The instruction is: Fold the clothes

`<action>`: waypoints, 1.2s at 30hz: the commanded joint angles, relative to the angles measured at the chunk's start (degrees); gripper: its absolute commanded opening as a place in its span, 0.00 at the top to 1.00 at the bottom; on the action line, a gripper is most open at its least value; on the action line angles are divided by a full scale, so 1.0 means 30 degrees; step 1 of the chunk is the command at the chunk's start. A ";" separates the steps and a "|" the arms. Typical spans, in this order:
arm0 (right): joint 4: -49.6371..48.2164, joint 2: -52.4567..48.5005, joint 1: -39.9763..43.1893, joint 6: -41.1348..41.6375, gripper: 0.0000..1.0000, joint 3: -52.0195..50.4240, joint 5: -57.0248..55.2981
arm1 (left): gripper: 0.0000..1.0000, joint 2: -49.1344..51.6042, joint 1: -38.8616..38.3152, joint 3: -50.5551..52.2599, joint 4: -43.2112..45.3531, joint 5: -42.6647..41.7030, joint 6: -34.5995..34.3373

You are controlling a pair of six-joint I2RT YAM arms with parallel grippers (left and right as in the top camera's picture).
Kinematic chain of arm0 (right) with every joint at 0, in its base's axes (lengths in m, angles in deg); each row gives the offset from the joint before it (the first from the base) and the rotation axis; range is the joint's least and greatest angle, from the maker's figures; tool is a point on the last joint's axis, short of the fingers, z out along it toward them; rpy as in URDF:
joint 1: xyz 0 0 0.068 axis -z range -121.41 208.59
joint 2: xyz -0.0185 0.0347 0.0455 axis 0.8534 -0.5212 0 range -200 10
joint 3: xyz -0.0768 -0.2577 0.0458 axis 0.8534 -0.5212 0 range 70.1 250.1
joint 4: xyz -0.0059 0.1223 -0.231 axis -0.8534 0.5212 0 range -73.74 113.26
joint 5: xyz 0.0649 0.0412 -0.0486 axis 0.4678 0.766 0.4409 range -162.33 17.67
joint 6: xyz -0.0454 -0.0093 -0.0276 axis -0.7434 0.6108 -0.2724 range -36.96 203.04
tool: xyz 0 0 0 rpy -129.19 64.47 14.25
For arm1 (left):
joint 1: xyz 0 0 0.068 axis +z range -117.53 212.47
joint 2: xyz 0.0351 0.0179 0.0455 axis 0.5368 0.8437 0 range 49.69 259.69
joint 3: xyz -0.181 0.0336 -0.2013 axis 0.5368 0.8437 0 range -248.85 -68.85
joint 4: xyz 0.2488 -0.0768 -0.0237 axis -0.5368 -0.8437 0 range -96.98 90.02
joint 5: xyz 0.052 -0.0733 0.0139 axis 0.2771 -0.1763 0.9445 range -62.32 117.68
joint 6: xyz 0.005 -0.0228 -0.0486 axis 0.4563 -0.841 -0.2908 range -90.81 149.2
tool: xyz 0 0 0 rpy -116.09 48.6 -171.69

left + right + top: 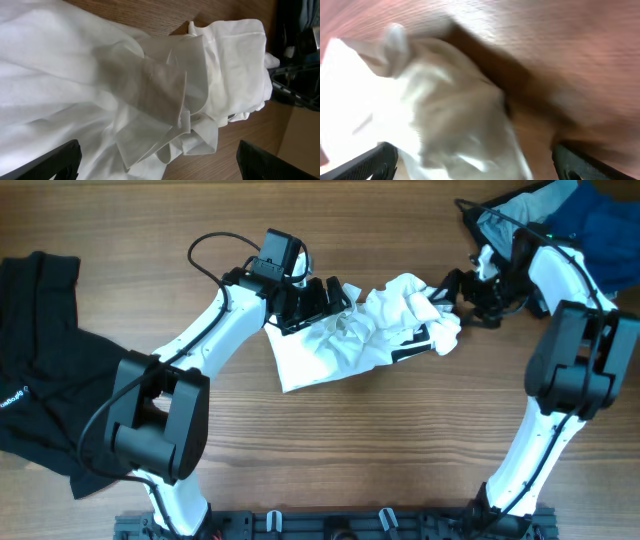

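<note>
Premises present as a robotics laboratory or test bench. Grounds: two jointed robot arms in white and black casing, the left arm [215, 330] and the right arm [560, 280], rise from a black mounting rail [330, 525] fixed along the near edge of a wood-grain tabletop [400, 440]. A black cable [200, 255] loops exposed beside the left arm (loose wiring of the kind seen on experimental rigs). Loose clothing lies directly on the bare surface: a black garment [40, 360] at the left edge, a crumpled white shirt [340, 345] at centre between the arms, blue and grey garments [590, 220] heaped in the far right corner.
</note>
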 commanded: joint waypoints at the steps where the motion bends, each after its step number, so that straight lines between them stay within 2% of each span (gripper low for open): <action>1: -0.0612 -0.0976 -0.1217 -0.1260 0.00 -0.0240 0.1887 | 0.01 -0.0408 0.0860 -0.0415 0.0007 -0.0335 0.0590; 7: -0.0707 -0.1494 -0.2739 -0.1297 0.02 -0.0240 0.1290 | 0.01 -0.2273 0.2973 -0.0831 -0.1479 0.2943 0.1260; 8: -0.0729 -0.1494 -0.2820 -0.1311 0.22 -0.0240 0.1290 | 0.01 -0.2557 0.3300 -0.0831 -0.1880 0.3366 0.1246; 9: -0.0794 -0.1494 -0.2827 -0.1027 0.53 -0.0240 0.1275 | 0.00 -0.2739 0.3592 -0.0831 -0.2222 0.3555 0.1239; 10: -0.0852 -0.1494 -0.2798 -0.0459 0.72 -0.0240 0.1005 | 0.00 -0.2834 0.3774 -0.0831 -0.2404 0.3555 0.1239; 11: -0.0962 -0.1494 -0.2732 0.0321 0.96 -0.0240 0.0321 | 0.01 -0.2841 0.3949 -0.0831 -0.2565 0.3555 0.1231; 17: -0.1100 -0.1464 -0.2157 0.1719 0.96 -0.0182 -0.1370 | 0.00 -0.2856 0.4240 -0.0831 -0.2769 0.3621 0.1596; 26: -0.0546 -0.0459 0.0262 0.1486 0.96 0.1486 -0.1960 | 0.00 -0.2856 0.4240 -0.0823 -0.2769 0.3840 0.1603; 31: 0.0765 0.0714 -0.0029 0.0831 0.96 0.3118 -0.3381 | 0.00 -0.2856 0.4240 -0.0823 -0.2754 0.3934 0.1596; 36: 0.1100 0.2579 -0.0954 0.0729 0.96 0.3322 -0.3606 | 0.00 -0.2856 0.4240 -0.0823 -0.2761 0.4175 0.1596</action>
